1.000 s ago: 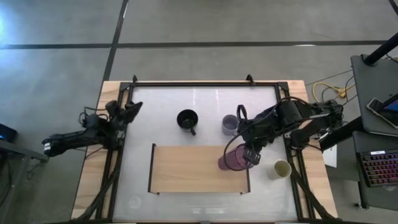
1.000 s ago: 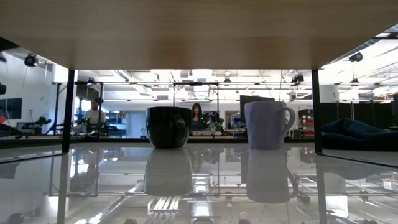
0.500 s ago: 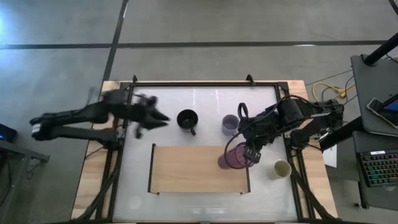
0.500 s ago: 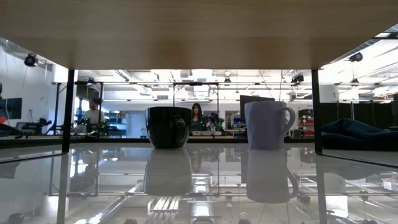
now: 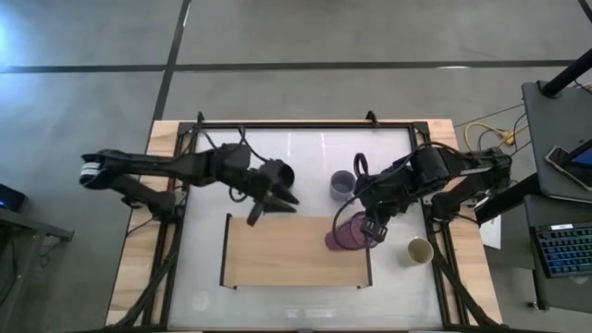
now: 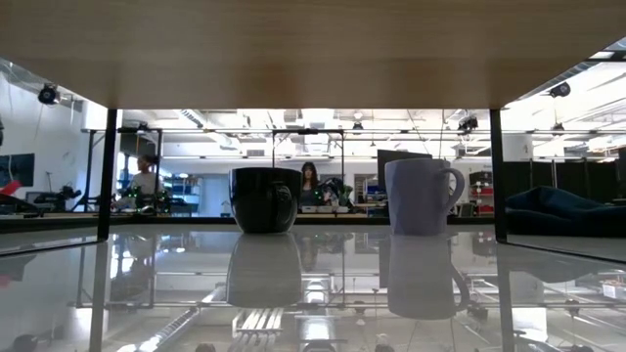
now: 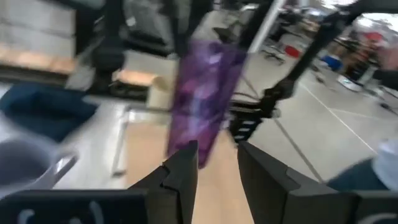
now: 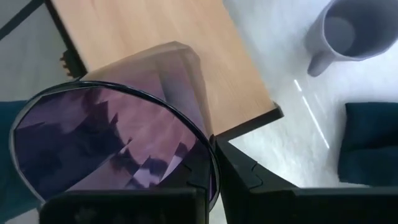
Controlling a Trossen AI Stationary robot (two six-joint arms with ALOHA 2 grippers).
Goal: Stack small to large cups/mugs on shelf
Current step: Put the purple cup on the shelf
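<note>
In the high view my right gripper (image 5: pixel 370 227) is shut on the translucent purple cup (image 5: pixel 346 234) over the right end of the light-wood shelf (image 5: pixel 287 254). My left gripper (image 5: pixel 270 205) is open. It hovers just near of the black mug (image 5: pixel 277 174), between the mug and the shelf's far edge. The grey-lavender mug (image 5: pixel 342 185) stands on its base on the white tabletop, right of the black mug. The pale cream-olive cup (image 5: pixel 420 251) stands upright right of the shelf. The left wrist view looks past the open fingers at the purple cup (image 7: pixel 202 93). My right gripper pinches the purple cup by the wall at its rim (image 8: pixel 208 163), one finger inside the mouth and one finger (image 8: pixel 249 180) outside. The cup is tilted, mouth toward the gripper and base toward the shelf board (image 8: pixel 155 37). Whether the base rests on the board I cannot tell.
A dark blue cloth (image 8: pixel 367 143) lies at the table's right side. Black brackets (image 5: pixel 225 250) stand at the shelf's short ends. The low view looks under the shelf (image 6: pixel 313 39) at the black mug (image 6: pixel 264 198) and the lavender mug (image 6: pixel 421 196). People sit far behind.
My left arm has swung from the table's left edge toward the right, across the table, ending beside the black mug just far of the shelf. My right gripper and the purple cup have stayed where they were.
</note>
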